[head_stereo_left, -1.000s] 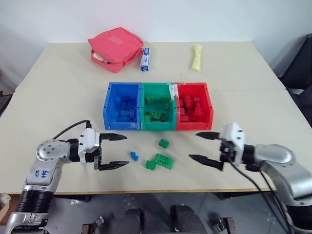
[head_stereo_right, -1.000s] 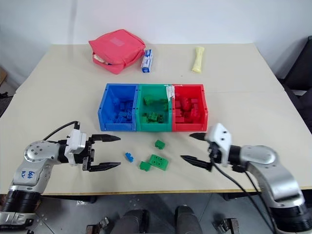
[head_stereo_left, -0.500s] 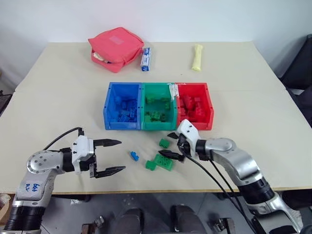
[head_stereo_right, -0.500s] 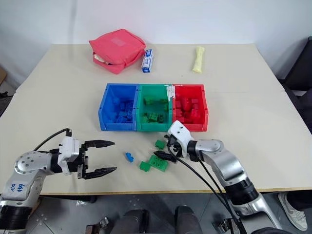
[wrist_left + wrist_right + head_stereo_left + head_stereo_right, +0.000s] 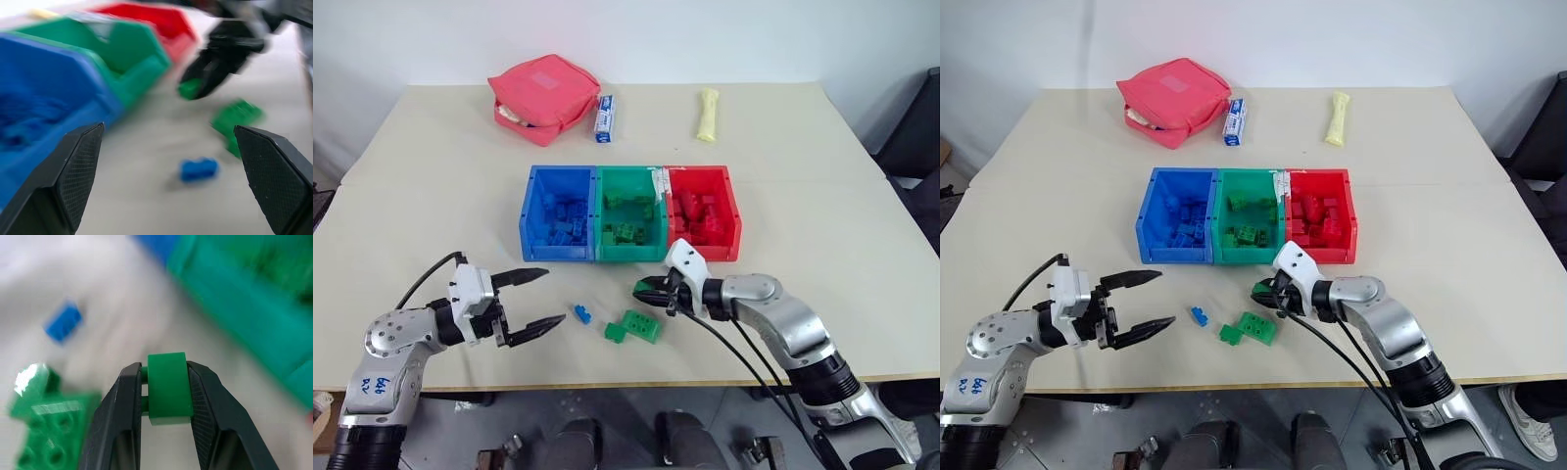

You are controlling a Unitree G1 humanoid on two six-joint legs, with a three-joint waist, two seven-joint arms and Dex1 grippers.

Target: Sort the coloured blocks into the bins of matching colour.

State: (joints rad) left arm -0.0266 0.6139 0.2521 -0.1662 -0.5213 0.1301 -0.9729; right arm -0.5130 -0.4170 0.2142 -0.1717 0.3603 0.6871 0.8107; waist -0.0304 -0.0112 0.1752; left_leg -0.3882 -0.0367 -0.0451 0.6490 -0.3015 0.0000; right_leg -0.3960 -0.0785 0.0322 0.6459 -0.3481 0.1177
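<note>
My right gripper [image 5: 646, 288] is shut on a small green block [image 5: 168, 392], just in front of the green bin [image 5: 628, 253]; the right wrist view shows the same green block [image 5: 191, 89] in its fingers. The blue bin [image 5: 556, 251], the green bin and the red bin [image 5: 721, 249] stand joined in a row, each holding several blocks of its own colour. On the table lie a small blue block [image 5: 581, 313], a larger green block [image 5: 643, 325] and a small green block [image 5: 616, 333]. My left gripper [image 5: 553, 297] hangs open left of the blue block, holding nothing.
At the back of the table lie a red zipped pouch [image 5: 542, 96], a blue-and-white tube [image 5: 604, 117] and a yellow roll [image 5: 707, 115]. Black cables trail from both wrists. The loose blocks lie close to the table's front edge.
My right gripper has shut on the small green block it was straddling. My left gripper has turned a little, its fingers still open.
</note>
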